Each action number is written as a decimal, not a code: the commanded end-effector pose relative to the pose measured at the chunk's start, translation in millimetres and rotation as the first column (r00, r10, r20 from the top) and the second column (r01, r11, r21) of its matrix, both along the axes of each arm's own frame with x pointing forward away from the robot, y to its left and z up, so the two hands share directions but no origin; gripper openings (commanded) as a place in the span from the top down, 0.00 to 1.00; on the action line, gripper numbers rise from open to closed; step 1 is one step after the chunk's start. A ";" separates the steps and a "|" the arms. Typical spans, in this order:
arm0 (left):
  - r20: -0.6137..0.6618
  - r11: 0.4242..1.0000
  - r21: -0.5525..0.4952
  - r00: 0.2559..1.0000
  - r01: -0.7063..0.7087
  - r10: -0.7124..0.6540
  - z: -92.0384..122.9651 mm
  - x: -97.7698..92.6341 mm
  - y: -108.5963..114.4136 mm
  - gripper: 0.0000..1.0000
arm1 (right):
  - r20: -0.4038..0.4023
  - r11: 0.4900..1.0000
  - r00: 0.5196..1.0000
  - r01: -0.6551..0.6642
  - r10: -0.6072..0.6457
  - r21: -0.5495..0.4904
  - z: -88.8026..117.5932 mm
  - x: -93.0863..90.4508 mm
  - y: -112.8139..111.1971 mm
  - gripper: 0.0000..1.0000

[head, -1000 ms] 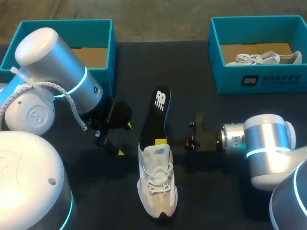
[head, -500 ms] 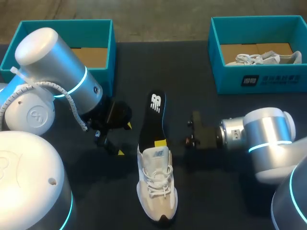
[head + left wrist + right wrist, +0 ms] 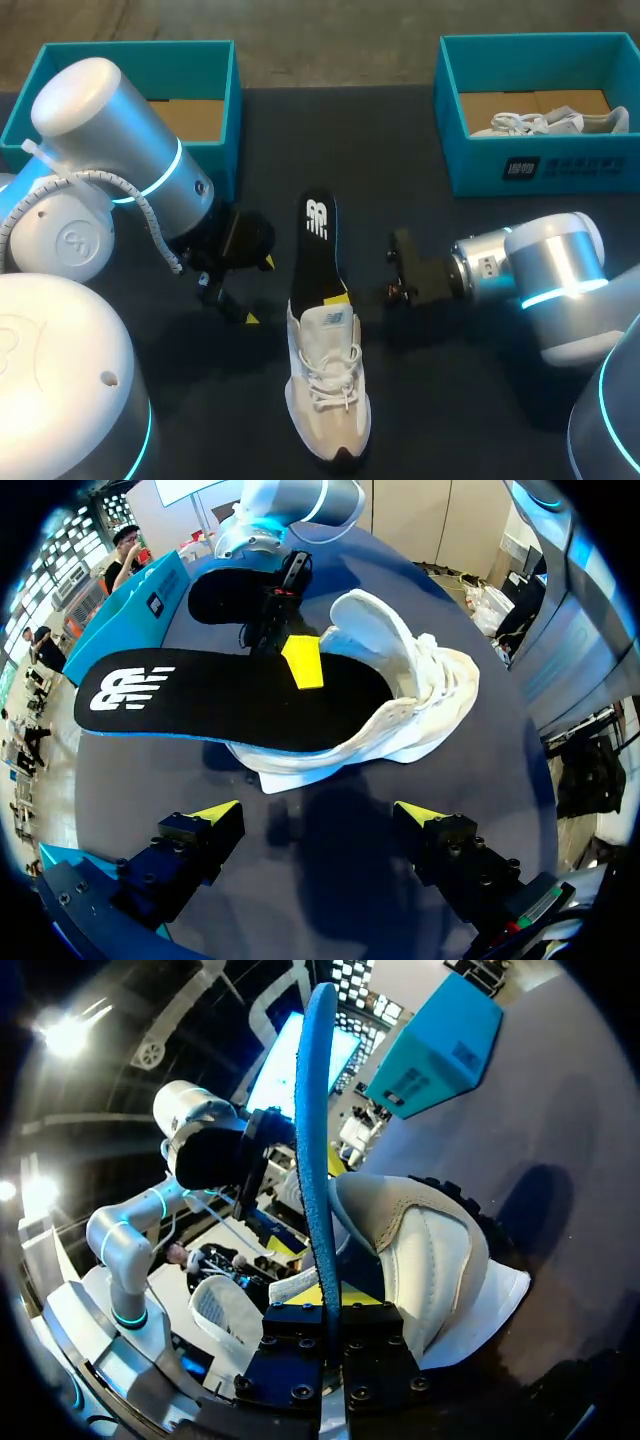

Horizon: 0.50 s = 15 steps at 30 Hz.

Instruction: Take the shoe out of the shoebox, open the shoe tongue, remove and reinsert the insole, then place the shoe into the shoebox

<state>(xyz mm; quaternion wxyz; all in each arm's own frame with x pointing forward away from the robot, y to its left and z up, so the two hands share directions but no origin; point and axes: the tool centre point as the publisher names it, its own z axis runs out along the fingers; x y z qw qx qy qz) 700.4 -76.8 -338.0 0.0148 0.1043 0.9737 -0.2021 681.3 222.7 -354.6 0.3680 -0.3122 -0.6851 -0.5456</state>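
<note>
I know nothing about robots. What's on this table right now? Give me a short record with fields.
shoe: pale, on its sole at mid-table, outside both boxes
insole: black, partly in the shoe, sticking out of its opening
right gripper: shut on insole at the shoe's opening
left gripper: open, empty, beside the shoe
left box: teal, partly behind the left arm
right box: teal, holds a second shoe

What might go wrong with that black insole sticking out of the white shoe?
The right claw pinches the insole by one edge, so it might slip or bend. Nothing holds the shoe; the left claw hangs open beside it, so the shoe could slide or tip.
</note>
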 end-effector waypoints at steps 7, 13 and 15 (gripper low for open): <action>0.001 1.000 0.003 1.000 -0.001 0.001 0.0 -0.7 -0.2 0.00 | 0.062 0.999 0.998 0.020 -0.022 0.029 3.6 -3.6 3.5 0.91; 0.001 1.000 0.003 1.000 -0.001 0.001 0.0 -0.7 -0.2 0.00 | 0.083 0.999 0.996 0.021 -0.024 0.037 7.6 -2.2 5.5 0.82; 0.001 1.000 0.003 1.000 -0.001 0.001 0.0 -0.7 -0.2 0.00 | 0.092 0.999 0.996 0.020 -0.023 0.039 9.3 -1.4 6.7 0.81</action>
